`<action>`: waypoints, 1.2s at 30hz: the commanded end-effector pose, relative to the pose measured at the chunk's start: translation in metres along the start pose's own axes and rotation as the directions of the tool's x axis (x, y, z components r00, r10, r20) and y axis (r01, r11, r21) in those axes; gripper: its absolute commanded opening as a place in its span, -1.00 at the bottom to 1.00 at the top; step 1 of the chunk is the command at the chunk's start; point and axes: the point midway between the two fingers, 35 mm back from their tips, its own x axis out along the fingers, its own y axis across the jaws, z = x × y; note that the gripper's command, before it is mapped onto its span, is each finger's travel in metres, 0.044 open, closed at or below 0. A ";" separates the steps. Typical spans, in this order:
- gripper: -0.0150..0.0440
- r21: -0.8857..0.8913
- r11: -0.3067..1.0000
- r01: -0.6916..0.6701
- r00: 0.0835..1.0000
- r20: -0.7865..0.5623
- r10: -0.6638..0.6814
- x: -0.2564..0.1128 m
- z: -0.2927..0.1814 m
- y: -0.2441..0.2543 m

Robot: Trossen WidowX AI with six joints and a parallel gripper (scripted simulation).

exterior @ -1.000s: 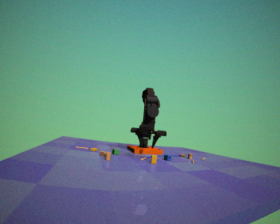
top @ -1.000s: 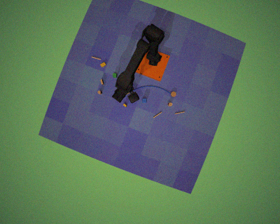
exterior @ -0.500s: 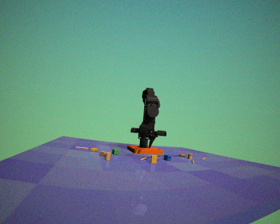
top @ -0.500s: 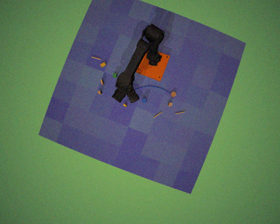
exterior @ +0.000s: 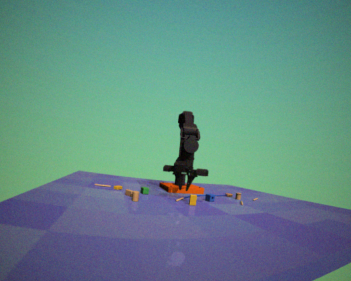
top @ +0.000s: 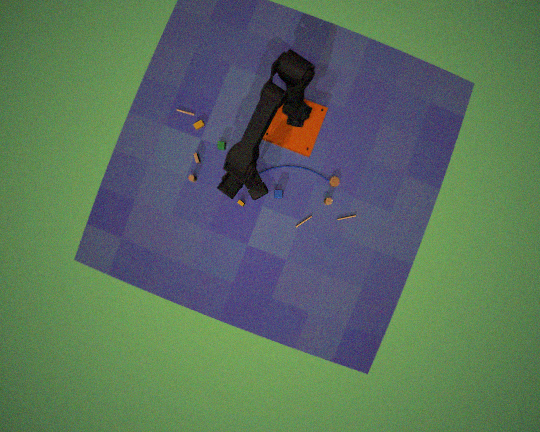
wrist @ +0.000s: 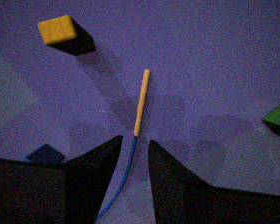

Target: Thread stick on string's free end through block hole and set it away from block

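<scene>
The thin wooden stick (exterior: 180, 199) (wrist: 142, 102) lies on the table, joined to the blue string (top: 292, 166) (wrist: 127, 170); the arm hides it in the top view. The string curves to the round wooden button (top: 334, 181) (exterior: 229, 195). The block with the hole is the small blue block (top: 278, 193) (exterior: 210, 198) (wrist: 45, 154), standing on the table beside the string. My gripper (exterior: 184, 189) (wrist: 135, 142) is partly open and empty, above the string end of the stick. In the wrist view its fingertips stand either side of the joint. The arm hides them in the top view.
A yellow block (top: 241, 203) (exterior: 193, 200) (wrist: 58, 30) stands near the stick's free end. A green block (top: 222, 145) (exterior: 145, 190) (wrist: 278, 120) stands on the other side. A wooden cylinder (top: 328, 201) (exterior: 238, 196) is near the button. Loose sticks (top: 304, 221) (top: 346, 217) lie beyond the blue block.
</scene>
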 end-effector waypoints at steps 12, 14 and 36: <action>-0.08 0.004 1.000 0.001 1.000 -0.004 -0.001 0.025 -0.002 -0.001; -0.08 0.004 1.000 0.001 1.000 -0.004 -0.001 0.028 -0.002 -0.001; -0.49 0.003 1.000 0.002 1.000 -0.003 -0.001 0.037 -0.002 -0.001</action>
